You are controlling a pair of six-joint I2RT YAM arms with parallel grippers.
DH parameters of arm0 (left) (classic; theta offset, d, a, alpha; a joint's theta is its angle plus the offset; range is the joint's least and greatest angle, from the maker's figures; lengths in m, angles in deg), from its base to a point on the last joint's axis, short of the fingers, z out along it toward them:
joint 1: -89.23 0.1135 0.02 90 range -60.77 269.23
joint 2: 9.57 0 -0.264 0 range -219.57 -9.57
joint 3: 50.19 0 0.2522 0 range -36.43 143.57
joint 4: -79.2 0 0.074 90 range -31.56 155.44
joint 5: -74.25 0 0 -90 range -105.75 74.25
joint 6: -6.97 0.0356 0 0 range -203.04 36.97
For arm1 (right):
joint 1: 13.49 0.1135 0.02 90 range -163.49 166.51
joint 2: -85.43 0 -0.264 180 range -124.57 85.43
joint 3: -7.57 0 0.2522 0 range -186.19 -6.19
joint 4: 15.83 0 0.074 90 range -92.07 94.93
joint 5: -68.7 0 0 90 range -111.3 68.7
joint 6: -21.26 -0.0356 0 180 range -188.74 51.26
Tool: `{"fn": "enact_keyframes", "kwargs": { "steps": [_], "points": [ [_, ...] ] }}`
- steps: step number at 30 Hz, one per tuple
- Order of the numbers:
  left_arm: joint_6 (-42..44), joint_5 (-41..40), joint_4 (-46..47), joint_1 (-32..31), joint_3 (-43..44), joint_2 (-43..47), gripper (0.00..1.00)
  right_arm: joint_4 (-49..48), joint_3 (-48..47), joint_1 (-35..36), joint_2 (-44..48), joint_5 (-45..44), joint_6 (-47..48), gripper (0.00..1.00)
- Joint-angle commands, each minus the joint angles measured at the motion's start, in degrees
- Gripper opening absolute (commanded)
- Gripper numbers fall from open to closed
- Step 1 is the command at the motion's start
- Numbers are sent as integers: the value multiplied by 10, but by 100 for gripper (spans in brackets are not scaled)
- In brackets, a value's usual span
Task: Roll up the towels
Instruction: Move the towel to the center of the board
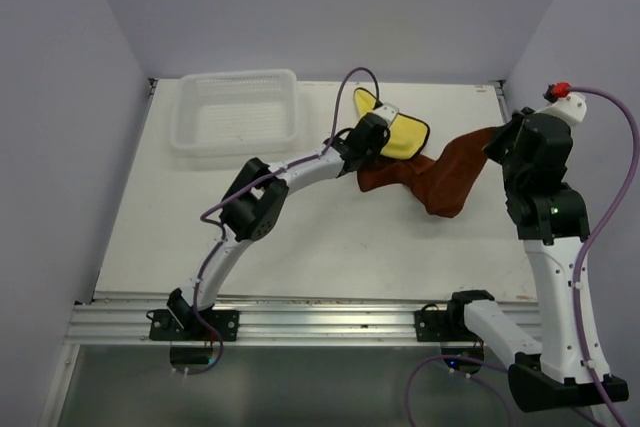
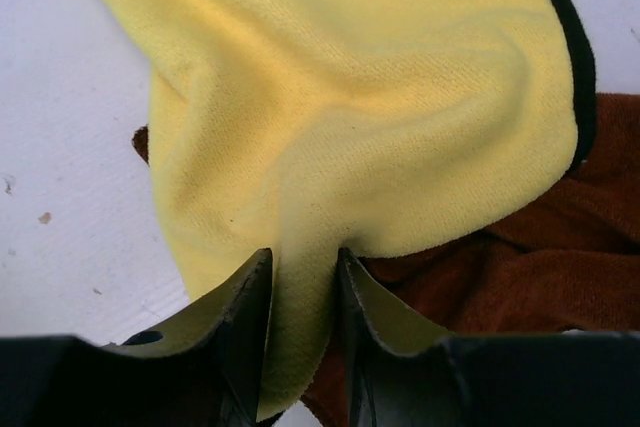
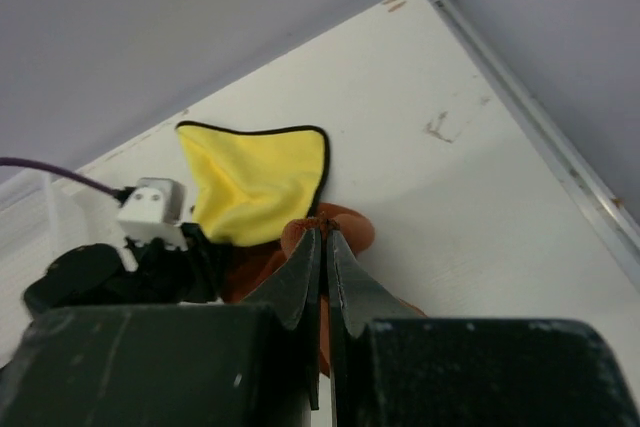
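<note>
The bright yellow towel (image 1: 402, 133) with its dark hem lies at the back middle of the table, partly over the rust-brown towel (image 1: 440, 179). My left gripper (image 1: 378, 137) pinches a raised fold of the yellow towel (image 2: 380, 97) between its fingers (image 2: 250, 307), and the brown towel (image 2: 520, 267) shows underneath on the right. At the right, my right gripper (image 1: 496, 143) is shut on a corner of the brown towel (image 3: 352, 232), lifted off the table; its tips (image 3: 322, 225) grip the edge. The yellow towel (image 3: 260, 182) lies beyond them.
A white mesh basket (image 1: 236, 144) stands at the back left. Grey walls enclose the table at the back and both sides. A metal rail (image 1: 320, 312) runs along the near edge between the arm bases.
</note>
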Motion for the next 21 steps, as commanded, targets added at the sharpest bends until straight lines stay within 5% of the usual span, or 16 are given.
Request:
{"fn": "enact_keyframes", "kwargs": {
  "steps": [1,4,9,12,15,20,21],
  "points": [
    [-8,-22,54,25,8,76,36,52,-34,-1,-3,-137,20,0],
    [-49,24,51,60,6,94,36,79,-49,0,-7,-240,29,0],
    [-81,74,47,117,14,81,3,73,-46,-1,15,-292,38,0],
    [-86,75,14,126,81,42,0,79,-49,-1,9,-275,31,0],
    [-94,59,-9,130,184,0,0,77,-43,-1,6,-238,22,0],
    [-120,3,44,139,207,-22,0,32,-7,0,28,-158,21,0],
    [-118,12,58,144,206,-25,25,26,-3,-1,32,-141,23,0]
  ]
}}
